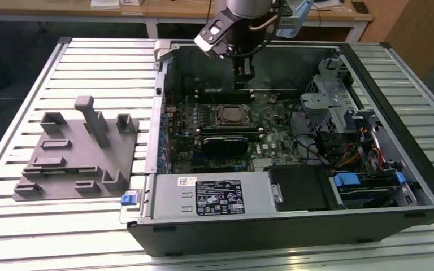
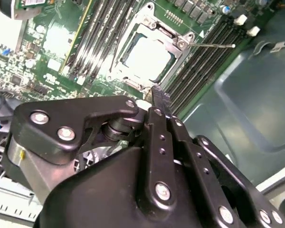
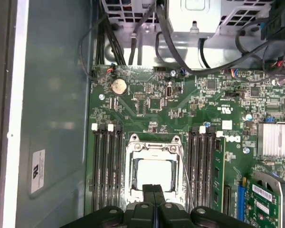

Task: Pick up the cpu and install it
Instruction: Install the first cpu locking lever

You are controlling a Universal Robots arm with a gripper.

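Slatted metal worktop (image 1: 89, 56), wooden desks (image 1: 179, 8) behind. In open computer case (image 1: 277, 231), cpu (image 3: 154, 172) flat in socket (image 3: 130, 159), silver face up, square. Hangs above with end effector (image 3: 154, 189) pinched shut, empty.

Open air beneath claw (image 3: 154, 191); memory slots (image 3: 107, 166) flanking socket frame (image 3: 154, 142)

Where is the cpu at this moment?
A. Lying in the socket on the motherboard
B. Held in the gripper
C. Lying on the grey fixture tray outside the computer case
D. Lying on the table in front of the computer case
A. In the first wrist view the cpu lies flat inside the socket frame on the motherboard, and the gripper near it is shut and holds nothing.
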